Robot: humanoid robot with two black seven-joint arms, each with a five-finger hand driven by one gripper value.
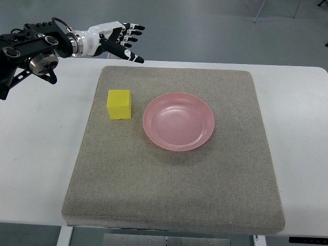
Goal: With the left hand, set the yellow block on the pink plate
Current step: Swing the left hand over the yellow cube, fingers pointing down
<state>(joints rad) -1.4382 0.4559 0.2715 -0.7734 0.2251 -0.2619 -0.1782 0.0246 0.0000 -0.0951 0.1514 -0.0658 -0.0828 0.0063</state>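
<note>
Nothing done yet: the block (119, 104) sits beside the empty plate (178, 121), the left robot hand (121, 39) wide, holding nothing.

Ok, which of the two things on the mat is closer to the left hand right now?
The yellow block, on the mat's left part. The pink plate lies further right, beyond it from the open left hand.
</note>
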